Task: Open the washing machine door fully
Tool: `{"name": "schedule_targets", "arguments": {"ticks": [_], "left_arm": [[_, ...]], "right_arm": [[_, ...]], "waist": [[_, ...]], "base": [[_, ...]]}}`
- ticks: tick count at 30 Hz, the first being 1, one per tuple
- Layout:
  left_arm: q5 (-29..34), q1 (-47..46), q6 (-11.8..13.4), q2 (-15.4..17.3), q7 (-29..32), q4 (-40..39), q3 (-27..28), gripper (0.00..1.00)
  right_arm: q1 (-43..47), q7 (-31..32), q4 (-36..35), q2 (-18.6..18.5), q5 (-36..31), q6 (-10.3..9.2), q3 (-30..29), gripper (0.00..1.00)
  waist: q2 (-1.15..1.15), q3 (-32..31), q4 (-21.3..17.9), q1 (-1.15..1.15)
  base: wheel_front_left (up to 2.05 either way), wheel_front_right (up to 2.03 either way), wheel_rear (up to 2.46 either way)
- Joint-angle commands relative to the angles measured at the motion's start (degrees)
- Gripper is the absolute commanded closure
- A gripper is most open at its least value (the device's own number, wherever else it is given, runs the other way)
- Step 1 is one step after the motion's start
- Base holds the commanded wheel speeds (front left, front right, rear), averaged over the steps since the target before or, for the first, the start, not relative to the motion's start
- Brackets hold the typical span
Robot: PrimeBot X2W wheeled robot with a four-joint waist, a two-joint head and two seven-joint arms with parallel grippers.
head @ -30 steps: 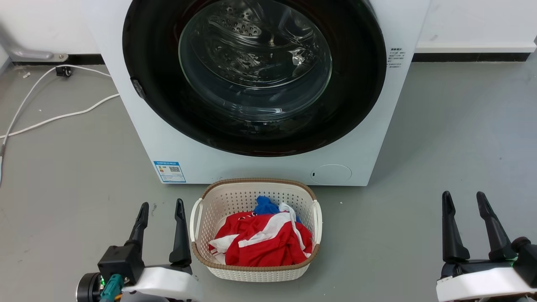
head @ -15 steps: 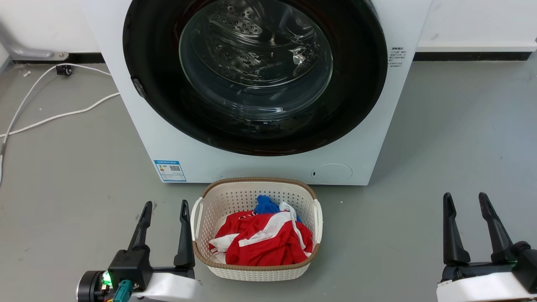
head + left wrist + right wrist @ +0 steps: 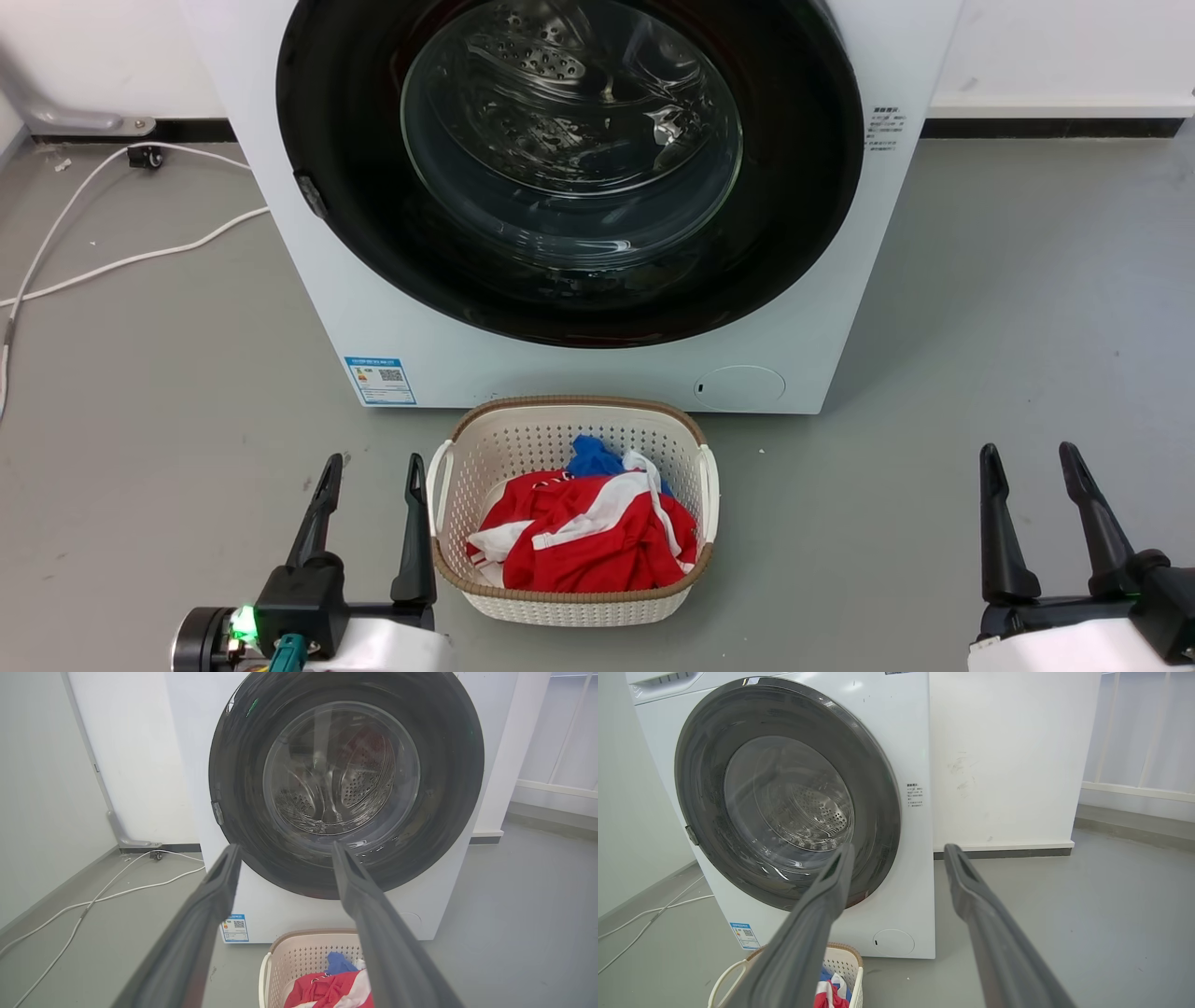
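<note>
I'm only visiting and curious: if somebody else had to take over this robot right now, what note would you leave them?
Left gripper: open, empty, low over the floor, close beside the laundry basket.
Right gripper: open, empty, low at the right, touching nothing.
Washing machine door: looks shut, flush on the washing machine front; a small grey tab sits on its left rim.
The basket, holding red, white and blue clothes, stands right before the machine.
Done: nothing visible.
Left: reach the door and swing it fully open; the basket may be in the way.
</note>
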Motion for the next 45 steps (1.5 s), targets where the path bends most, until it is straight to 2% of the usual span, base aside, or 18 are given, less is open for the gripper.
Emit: {"name": "schedule_targets", "arguments": {"ticks": [1, 8, 31, 32, 33, 37, 40, 45], "left_arm": [[-0.4, 0.1, -0.2, -0.1, -0.3, 0.2, 0.2, 0.0], [-1.0, 0.4, -0.6, -0.2, -0.2, 0.8, 0.7, 0.0], [-0.9, 0.3, 0.4, -0.2, -0.2, 2.2, 0.3, 0.0], [-1.0, 0.4, 0.4, -0.2, -0.2, 2.2, 0.4, 0.0], [-1.0, 0.4, 0.4, -0.2, -0.2, 2.3, 0.4, 0.0], [-1.0, 0.5, 0.4, -0.2, -0.2, 2.4, 0.5, 0.0], [-1.0, 0.5, 0.3, -0.2, -0.2, 2.4, 0.5, 0.0], [-1.1, 0.5, 0.2, -0.2, -0.2, 2.6, 0.5, 0.0]], "right_arm": [[0.2, -0.1, 0.3, 0.0, 0.4, 0.01, 0.0, 0.0], [0.1, -0.1, 1.1, 0.0, 1.3, 0.01, -0.1, 0.0], [0.1, -0.1, 2.4, 0.0, 1.6, 0.01, 0.6, 0.0], [0.0, -0.1, 2.4, 0.0, 1.6, 0.01, 0.6, 0.56], [0.0, -0.1, 2.5, 0.0, 1.6, 0.01, 0.6, 1.0], [-0.2, -0.1, 2.4, 0.0, 3.8, 0.01, 1.0, 1.0], [-0.4, -0.1, 2.9, 0.0, 10.2, 0.01, 1.7, 1.0], [-1.5, -0.1, 4.8, 0.0, 36.2, 0.02, 1.4, 1.0]], "waist": [[0.0, 0.0, 0.0, 0.0], [0.0, 0.0, 0.0, 0.0], [0.0, 0.3, 0.0, 0.0], [0.0, 0.3, 0.0, 0.0], [0.0, 0.3, 0.0, 0.0], [0.0, 0.2, 0.0, 0.0], [0.0, 0.1, -0.1, 0.0], [0.0, 0.0, -0.2, 0.0]], "base": [[0.0, 0.0, 0.0], [0.0, 0.0, 0.0], [0.0, 0.0, 0.0], [0.0, 0.0, 0.0], [0.0, 0.0, 0.0], [0.0, 0.0, 0.0], [0.0, 0.0, 0.0], [0.0, 0.0, 0.0]]}}
